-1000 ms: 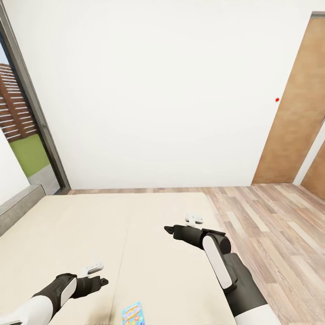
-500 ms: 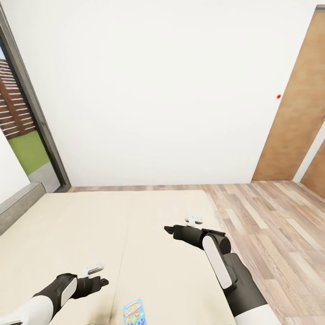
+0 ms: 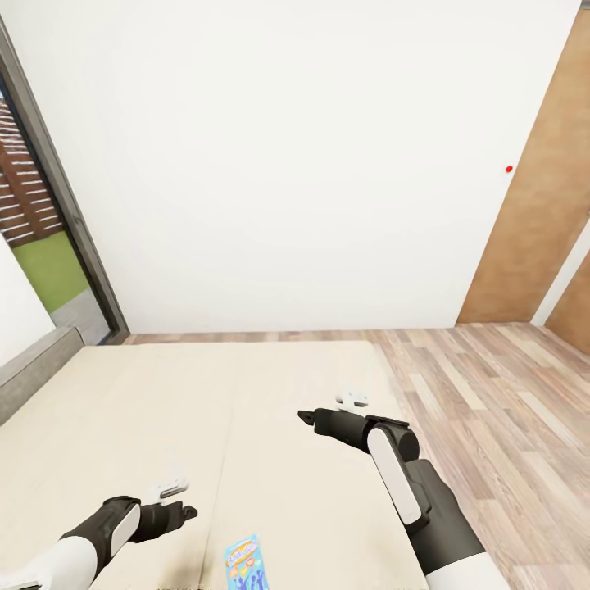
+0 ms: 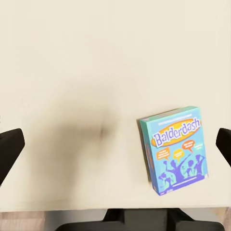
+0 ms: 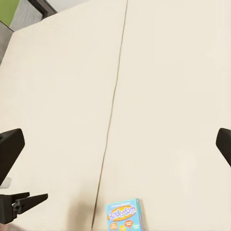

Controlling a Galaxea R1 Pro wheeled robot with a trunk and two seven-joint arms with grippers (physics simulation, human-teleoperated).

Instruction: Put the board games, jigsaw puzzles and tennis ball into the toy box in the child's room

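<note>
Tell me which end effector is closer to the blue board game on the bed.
The left end effector. It hovers just beside the light blue Balderdash box near the bed edge, while the right end effector is farther up the mattress.

light blue "balderdash" board game (image 4: 176, 149) flat on the cream bed (image 3: 123, 426); near its edge

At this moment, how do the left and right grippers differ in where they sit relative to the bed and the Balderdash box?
In the head view the left gripper hangs low and nearer the robot, close to the Balderdash box; the right gripper reaches farther out, toward the bed's floor-side edge, well away from the box. Both hover over the mattress, open and empty.
</note>
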